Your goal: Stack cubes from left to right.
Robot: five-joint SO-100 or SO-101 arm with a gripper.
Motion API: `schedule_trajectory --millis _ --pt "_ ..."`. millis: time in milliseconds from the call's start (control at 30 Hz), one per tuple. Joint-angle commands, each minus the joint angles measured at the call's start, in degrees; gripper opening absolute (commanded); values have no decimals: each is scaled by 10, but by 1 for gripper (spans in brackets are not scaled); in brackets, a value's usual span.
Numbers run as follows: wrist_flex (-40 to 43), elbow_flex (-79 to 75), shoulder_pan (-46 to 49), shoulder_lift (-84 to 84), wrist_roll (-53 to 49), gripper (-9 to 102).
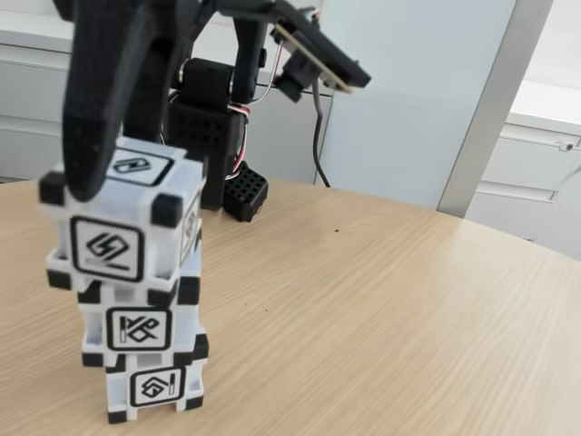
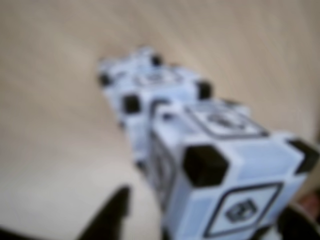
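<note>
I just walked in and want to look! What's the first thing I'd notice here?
A tower of three cubes stands at the left of the wooden table in the fixed view, a bit crooked. The black gripper reaches down over the top cube. Behind stands the arm's black base.

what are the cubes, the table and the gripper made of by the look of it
Cubes: likely hard plastic, white with a smooth, slightly glossy sheen, with black corner blocks and printed black symbols.
Table: wood or wood-look laminate; pale straight grain, matte, too even to tell which.
Gripper: looks like black plastic, matte, possibly 3D-printed; the surface is too dark to be sure.
</note>
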Motion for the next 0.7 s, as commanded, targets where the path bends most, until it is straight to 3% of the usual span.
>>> schedule_trajectory --millis 0,400,667 --pt "0 -20 2 10 -5 33" --pt "4 -29 2 22 -4 36" --pt "4 -27 -35 158 20 32"
